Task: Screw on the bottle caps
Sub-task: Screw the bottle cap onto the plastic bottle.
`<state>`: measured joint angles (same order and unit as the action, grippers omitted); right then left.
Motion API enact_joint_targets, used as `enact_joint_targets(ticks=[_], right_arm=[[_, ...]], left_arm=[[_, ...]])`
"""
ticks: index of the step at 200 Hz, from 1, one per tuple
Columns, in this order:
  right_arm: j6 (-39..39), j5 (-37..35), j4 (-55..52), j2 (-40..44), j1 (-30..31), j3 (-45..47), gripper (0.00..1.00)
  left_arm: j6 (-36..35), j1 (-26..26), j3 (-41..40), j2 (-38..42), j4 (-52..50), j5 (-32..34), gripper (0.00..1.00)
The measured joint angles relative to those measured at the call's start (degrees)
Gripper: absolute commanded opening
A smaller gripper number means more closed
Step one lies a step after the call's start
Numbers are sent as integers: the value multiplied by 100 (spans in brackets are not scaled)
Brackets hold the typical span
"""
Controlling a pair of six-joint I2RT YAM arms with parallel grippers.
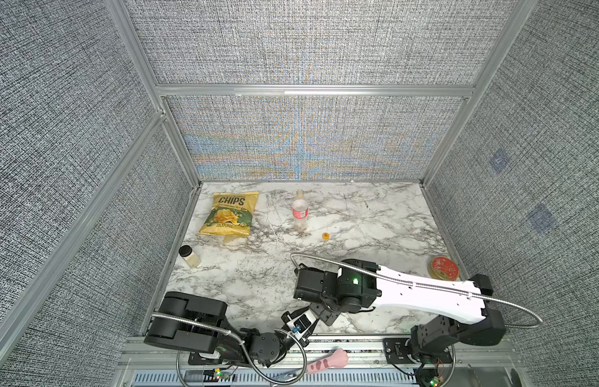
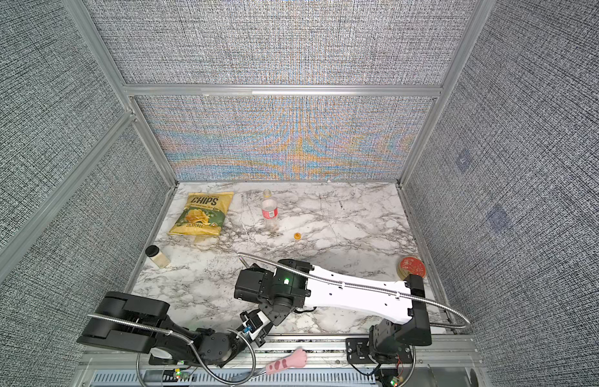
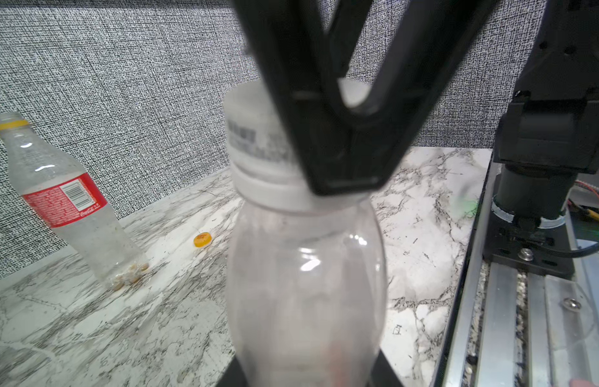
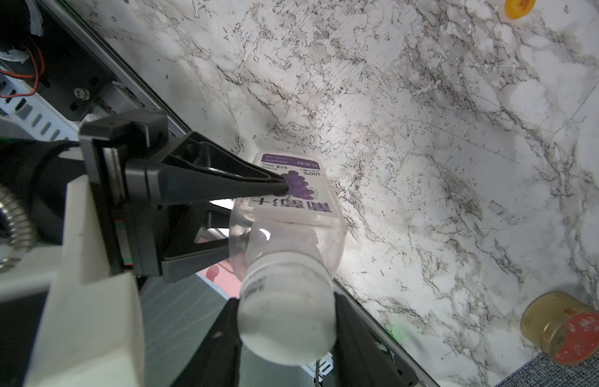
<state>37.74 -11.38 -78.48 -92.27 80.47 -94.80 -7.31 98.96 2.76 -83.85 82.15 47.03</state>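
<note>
White cap on short bottle; right end effector pinches it, left end effector clamps bottle. Screwing step likely; you twist next, keeping cap square.

Right arm white shell, black joints; left arm, right pincer black; ribbed steel conduit.

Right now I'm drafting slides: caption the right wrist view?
Left hand steadies the juice bottle while right hand grips its white cap.
</note>
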Motion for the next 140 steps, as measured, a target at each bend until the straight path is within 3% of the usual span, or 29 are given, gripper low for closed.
enact_joint_targets(ticks=[80,140], right_arm=[[839,-76,13,-114,-81,-170,25],[1047,-46,17,-223,-160,-299,28]], left_arm=[[22,-11,0,-37,94,227,32],[26,-9,-7,-39,105,385,32]])
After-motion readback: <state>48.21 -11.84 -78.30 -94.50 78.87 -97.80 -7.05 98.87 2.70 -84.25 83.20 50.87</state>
